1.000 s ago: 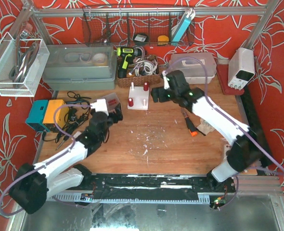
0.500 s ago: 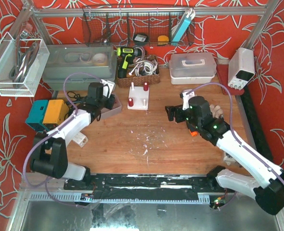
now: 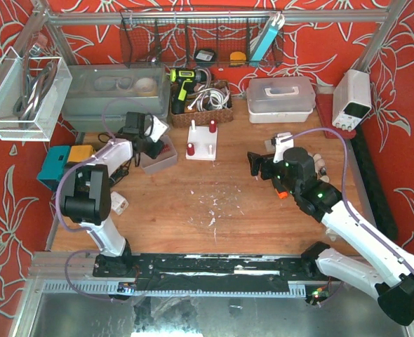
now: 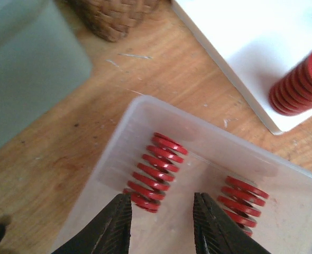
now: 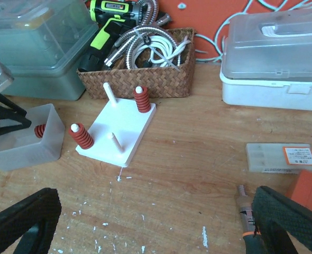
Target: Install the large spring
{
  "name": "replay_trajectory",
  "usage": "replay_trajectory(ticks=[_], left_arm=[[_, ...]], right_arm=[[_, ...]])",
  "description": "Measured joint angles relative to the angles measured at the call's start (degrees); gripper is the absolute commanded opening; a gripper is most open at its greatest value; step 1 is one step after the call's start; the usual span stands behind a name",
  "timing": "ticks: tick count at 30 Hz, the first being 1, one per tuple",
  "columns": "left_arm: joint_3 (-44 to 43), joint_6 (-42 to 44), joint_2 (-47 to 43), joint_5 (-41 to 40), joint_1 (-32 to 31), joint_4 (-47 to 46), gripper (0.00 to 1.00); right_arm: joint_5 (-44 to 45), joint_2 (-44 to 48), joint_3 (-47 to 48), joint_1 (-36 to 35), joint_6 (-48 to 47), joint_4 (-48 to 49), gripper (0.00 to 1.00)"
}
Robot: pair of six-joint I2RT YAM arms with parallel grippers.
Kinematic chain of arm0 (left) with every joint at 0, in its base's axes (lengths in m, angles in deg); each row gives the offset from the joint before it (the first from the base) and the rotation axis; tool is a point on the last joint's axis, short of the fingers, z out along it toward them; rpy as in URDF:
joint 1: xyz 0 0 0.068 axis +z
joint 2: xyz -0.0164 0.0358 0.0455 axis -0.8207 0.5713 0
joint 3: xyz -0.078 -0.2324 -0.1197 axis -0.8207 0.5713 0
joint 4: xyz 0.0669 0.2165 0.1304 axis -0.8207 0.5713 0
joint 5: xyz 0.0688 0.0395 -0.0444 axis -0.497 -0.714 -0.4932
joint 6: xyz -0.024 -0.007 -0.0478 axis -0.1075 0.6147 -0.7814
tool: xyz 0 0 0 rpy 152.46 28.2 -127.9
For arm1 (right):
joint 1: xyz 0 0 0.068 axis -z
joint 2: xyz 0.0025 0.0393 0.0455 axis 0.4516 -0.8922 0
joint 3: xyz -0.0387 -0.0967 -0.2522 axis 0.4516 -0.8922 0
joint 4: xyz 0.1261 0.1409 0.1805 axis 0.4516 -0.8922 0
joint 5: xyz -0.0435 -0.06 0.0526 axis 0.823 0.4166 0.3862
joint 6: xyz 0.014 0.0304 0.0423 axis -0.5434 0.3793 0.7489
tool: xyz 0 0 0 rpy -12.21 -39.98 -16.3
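Where springs [image 4: 155,172] lie in bin [image 4: 145,112], wicker basket [image 4: 113,18], grey box [image 4: 29,69] crowd nearby.

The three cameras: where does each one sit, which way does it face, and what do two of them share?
Top external: above and behind the bases, looking down on the table; the left arm and right arm show.
Left wrist: on the left arm, looking down into the tray of springs; the left pincer shows.
Right wrist: low over the table, facing the board and basket; the wide right pincer shows.
Shared: both wrist views show the tray and board.
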Motion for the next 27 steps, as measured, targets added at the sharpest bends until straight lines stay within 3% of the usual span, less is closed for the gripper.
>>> replay_trajectory(ticks=[16,20,27], left_arm=[[2.67,10.1,5.86,-7.39,-3.48,-6.38,0.36],[2.1,11.61,7.28,-9.57,-4.52,-7.69,0.45],[1.95,12.92,7.98,-11.89,-4.85,-9.38,0.51]], right_arm=[[3.98,0.39,-0.44,-0.02,-1.25,0.31,0.99],[4.52,0.85,-0.48,-0.02,-1.31,0.35,0.99],[4.63,0.98,-1.18,-0.02,-1.31,0.72,0.99]])
